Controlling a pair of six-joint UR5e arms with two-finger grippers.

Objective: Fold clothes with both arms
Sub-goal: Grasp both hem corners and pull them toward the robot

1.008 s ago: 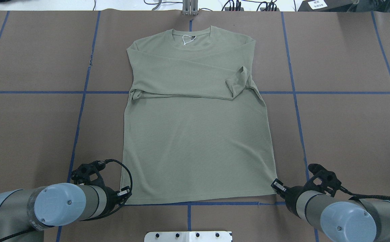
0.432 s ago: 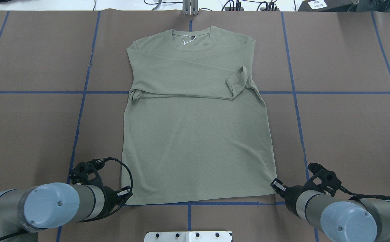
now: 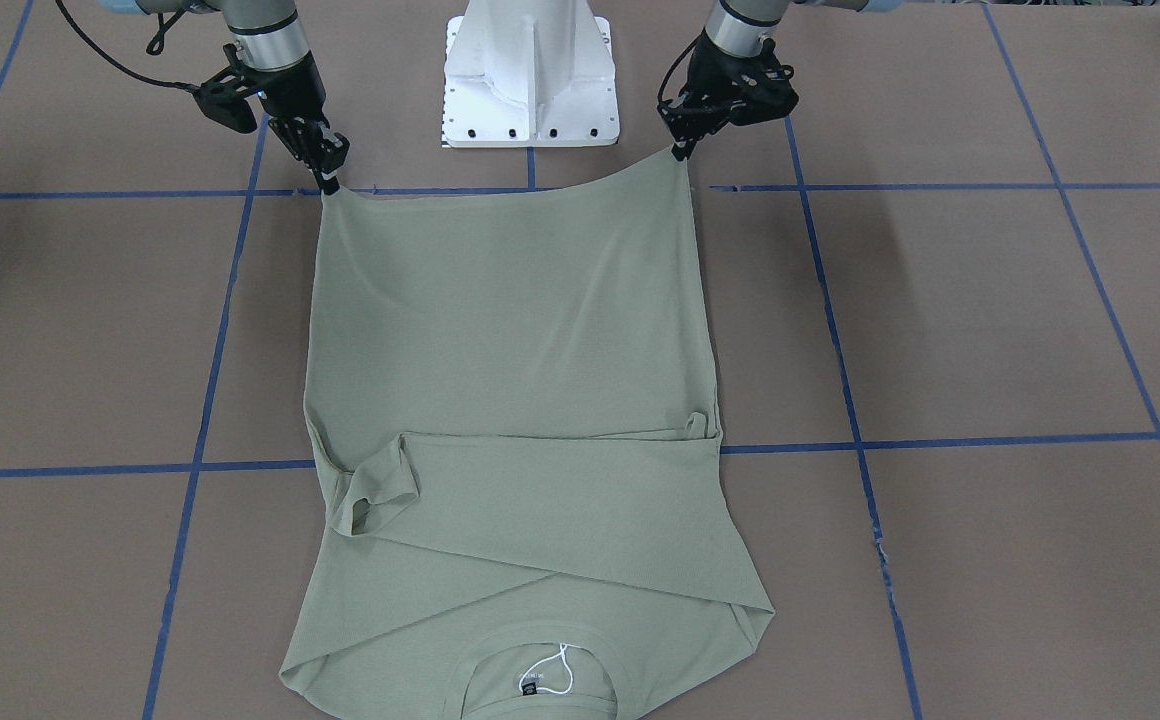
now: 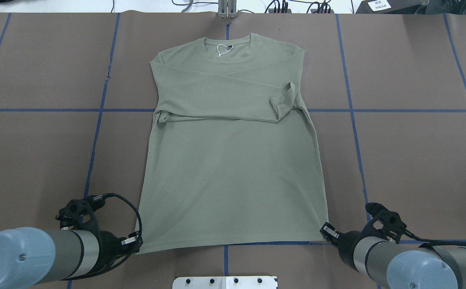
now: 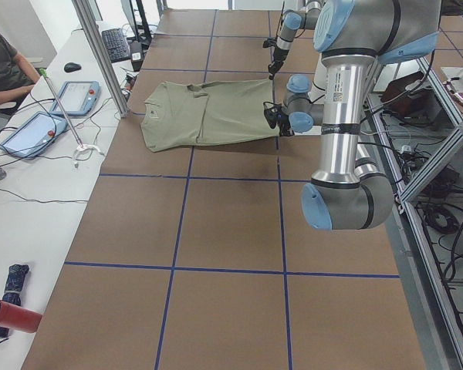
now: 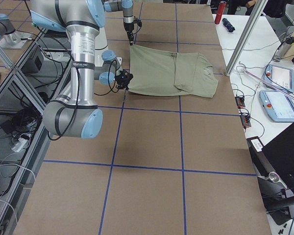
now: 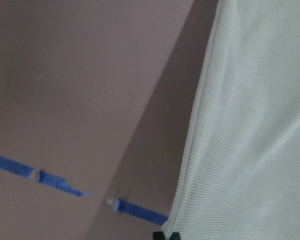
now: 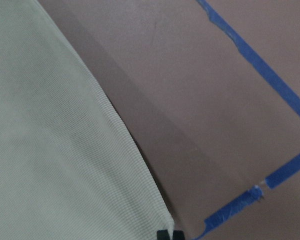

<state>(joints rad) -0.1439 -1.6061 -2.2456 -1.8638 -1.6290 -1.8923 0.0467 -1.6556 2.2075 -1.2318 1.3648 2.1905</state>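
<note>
Left fingers [image 4: 130,242] and right fingers [image 4: 328,230] are each pinched shut on a bottom corner of the shirt [image 4: 233,168], only at its very tip, as both wrist views show. The hem [image 3: 505,185] sags between them, its corners raised off the bench [image 4: 409,160].

Such a thin bite could slip once the cloth's weight comes onto it. If one side rises faster than the other, I judge the fold would skew and the sleeves [image 4: 225,92] crossed over the chest could slide loose.

The shirt lies flat beyond the fingers. Its long axis runs straight away from them, and its collar [image 4: 228,40] is at the far end, pointing away.
</note>
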